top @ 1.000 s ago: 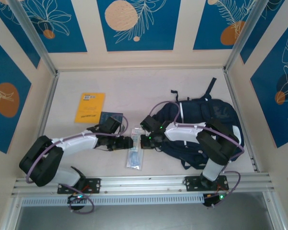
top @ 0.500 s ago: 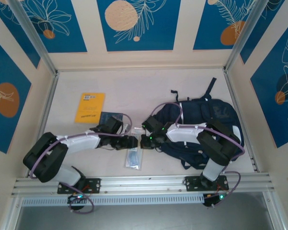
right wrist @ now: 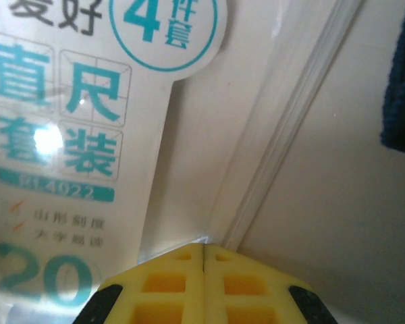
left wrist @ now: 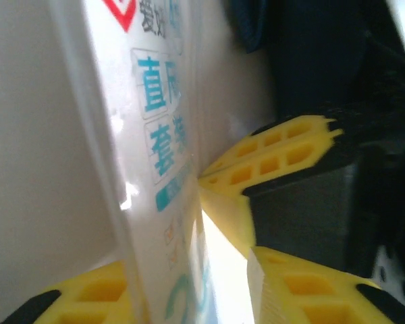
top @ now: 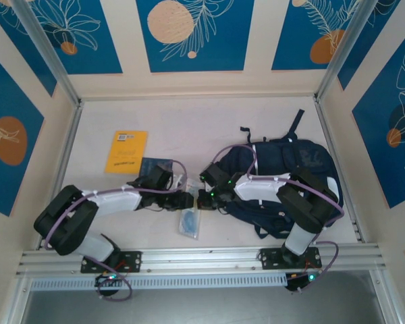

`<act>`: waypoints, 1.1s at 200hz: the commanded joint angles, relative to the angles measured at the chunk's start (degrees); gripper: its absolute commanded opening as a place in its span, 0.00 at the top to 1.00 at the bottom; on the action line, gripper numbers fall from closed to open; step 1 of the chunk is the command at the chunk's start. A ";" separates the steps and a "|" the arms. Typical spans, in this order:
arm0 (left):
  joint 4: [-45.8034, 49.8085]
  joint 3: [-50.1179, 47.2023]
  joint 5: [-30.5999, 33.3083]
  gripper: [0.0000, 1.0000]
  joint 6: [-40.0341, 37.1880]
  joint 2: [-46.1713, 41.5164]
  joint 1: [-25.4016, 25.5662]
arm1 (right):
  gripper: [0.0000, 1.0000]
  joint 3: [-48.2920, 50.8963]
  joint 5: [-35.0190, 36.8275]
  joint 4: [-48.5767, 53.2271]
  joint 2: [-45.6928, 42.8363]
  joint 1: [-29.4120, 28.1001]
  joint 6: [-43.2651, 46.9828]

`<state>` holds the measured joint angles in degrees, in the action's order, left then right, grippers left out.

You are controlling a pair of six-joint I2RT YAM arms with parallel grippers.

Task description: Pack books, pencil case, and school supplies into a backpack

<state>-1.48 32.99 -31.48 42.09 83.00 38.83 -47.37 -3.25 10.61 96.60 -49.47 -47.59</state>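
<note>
A pale blue-white school supplies packet (top: 188, 221) with teal print lies between the two arms, its far end raised. My right gripper (top: 201, 197) is shut on the packet's clear edge (right wrist: 209, 236), fingertips together (right wrist: 204, 246). My left gripper (top: 187, 200) faces it from the left. In the left wrist view the packet (left wrist: 155, 169) stands on edge between my left jaws (left wrist: 185, 263), against the left finger, with a bright gap before the right one. The right gripper's yellow fingers (left wrist: 270, 158) pinch the packet just beyond. The navy backpack (top: 283, 162) lies right of both grippers.
A yellow-orange book (top: 126, 151) and a dark navy book (top: 152, 165) lie on the table left of the arms, behind my left forearm. Backpack straps (top: 266, 226) trail toward the near rail. Walls enclose the table on three sides.
My left jaws have narrowed around the packet's raised end. The packet has shifted slightly and its far end has come up between the two grippers. The right gripper stays shut.
</note>
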 commanded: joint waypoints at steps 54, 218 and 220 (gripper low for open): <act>10.46 4.82 1.13 1.00 -4.33 -10.71 0.28 | 0.94 4.23 3.99 8.66 -15.38 3.23 0.82; -2.56 14.27 -18.64 1.00 4.23 -23.26 0.44 | 0.23 13.78 -39.18 -20.13 -43.23 23.55 -12.25; -2.89 14.20 -18.75 1.00 4.52 -23.18 0.43 | 0.23 13.95 -39.22 -20.81 -43.18 23.55 -12.57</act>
<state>1.76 46.13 -46.02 43.31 61.30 38.92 -35.59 -38.74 -2.85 53.19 -26.06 -55.46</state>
